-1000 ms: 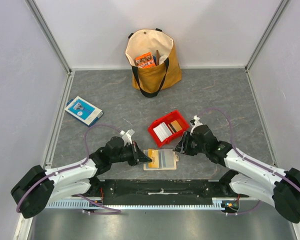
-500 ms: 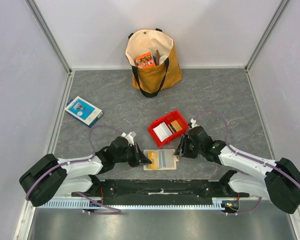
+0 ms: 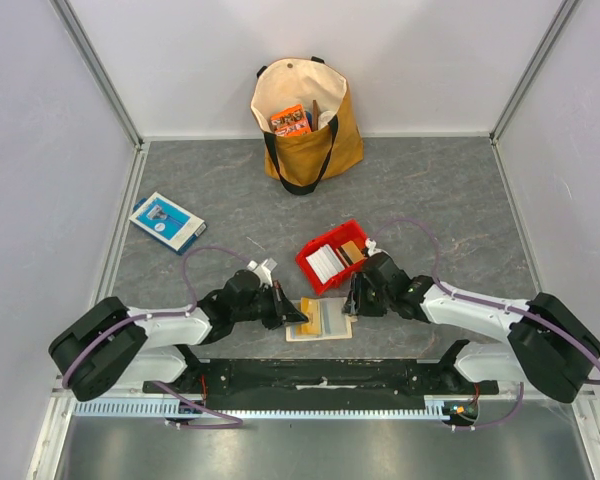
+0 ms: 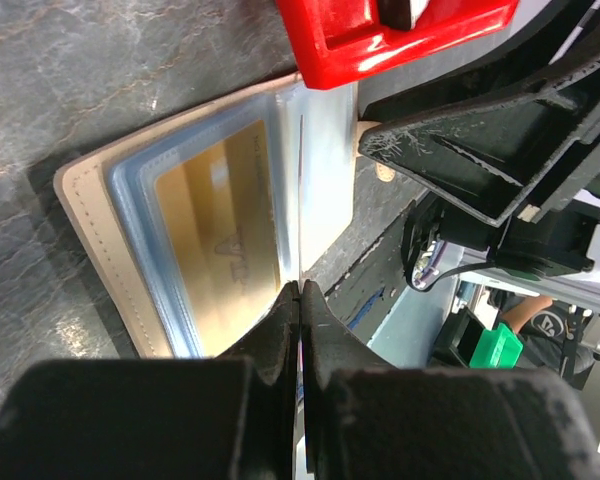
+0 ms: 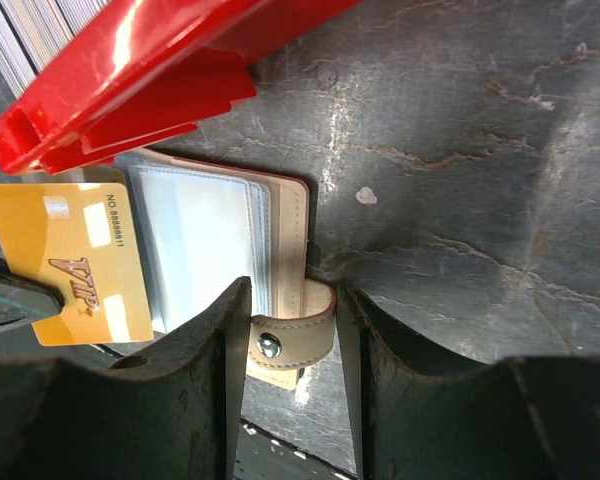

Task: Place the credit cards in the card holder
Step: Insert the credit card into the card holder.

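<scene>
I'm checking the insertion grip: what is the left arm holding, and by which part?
The left fingers pinch the gold credit card by one edge, over the open card holder.

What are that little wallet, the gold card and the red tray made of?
The card holder looks like tan leather or imitation: stitched edge, metal snap, clear glossy plastic sleeves. The gold card seems shiny printed plastic. The red tray is probably moulded plastic, with bright highlights.

Robot lab test cell, white panel walls [image 3: 40, 150], aluminium frame posts [image 3: 95, 70], grey tabletop [image 3: 430, 200]
</scene>
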You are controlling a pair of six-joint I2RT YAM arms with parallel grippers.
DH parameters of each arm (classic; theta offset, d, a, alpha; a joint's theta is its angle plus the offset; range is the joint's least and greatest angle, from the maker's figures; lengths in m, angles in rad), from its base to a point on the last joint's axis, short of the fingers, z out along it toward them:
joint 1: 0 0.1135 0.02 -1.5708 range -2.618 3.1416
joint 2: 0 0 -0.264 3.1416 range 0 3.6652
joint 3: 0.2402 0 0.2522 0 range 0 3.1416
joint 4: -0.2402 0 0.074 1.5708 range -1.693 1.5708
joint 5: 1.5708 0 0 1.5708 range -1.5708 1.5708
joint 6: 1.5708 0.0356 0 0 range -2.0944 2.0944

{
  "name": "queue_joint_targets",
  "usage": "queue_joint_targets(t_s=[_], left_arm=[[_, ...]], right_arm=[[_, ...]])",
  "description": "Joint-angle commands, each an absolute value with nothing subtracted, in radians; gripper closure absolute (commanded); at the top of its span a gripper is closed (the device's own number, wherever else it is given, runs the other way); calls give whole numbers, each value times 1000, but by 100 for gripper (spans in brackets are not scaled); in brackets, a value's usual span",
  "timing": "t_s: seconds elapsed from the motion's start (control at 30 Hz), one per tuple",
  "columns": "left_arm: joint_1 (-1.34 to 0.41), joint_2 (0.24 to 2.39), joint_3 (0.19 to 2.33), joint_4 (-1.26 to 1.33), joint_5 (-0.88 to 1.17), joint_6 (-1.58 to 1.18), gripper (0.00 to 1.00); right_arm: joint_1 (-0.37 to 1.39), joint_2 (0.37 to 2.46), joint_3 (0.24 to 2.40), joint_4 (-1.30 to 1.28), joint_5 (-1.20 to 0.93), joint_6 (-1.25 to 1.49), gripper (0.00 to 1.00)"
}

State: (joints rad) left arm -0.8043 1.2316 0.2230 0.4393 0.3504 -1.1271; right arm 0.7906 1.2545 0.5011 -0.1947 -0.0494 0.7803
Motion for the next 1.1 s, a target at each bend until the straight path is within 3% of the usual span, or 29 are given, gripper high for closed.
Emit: queue_joint_targets(t_s=[0.0,0.4,0.77,1.07], left_arm=[[-808,1267,238,509,364,-1089,98],[-827,1336,218,584,328,-1104,98],[-838,1145,210,385,236,-1057,98],[-842,1151,190,365,196,-1095,98]], right_arm=[[810,1272,525,-183,-8,765,54],[836,1304,525,-175,-6,770,54],[844,1345,537,-189,34,765,54],[847,1351,546,-190,37,764,53]])
